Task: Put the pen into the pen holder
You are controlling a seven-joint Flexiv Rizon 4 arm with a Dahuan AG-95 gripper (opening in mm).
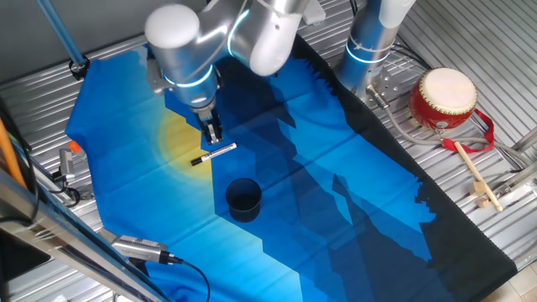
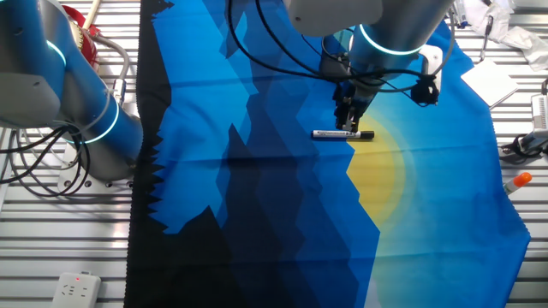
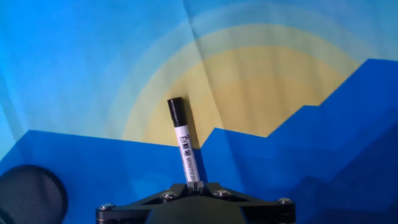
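The pen [image 1: 214, 153] is a white marker with a black cap, and it lies flat on the blue and yellow cloth [image 1: 126, 151]. My gripper [image 1: 211, 136] comes down on it from above and is shut over it. In the hand view the pen [image 3: 184, 146] lies on the cloth beyond the jaws of the gripper [image 3: 194, 185], cap pointing away. In the other fixed view the gripper [image 2: 348, 128] is over the pen [image 2: 342, 134] near its middle. The pen holder [image 1: 243, 199], a dark round cup, stands open-side up just in front of the pen, and it also shows in the hand view [image 3: 28, 193] at the lower left.
A red-and-cream drum [image 1: 445, 99] and a wooden drumstick [image 1: 475, 174] lie off the cloth at the right. My own arm's base [image 2: 94, 120] stands beside the cloth. An orange-capped marker [image 2: 516, 180] and cables lie on the metal table edge.
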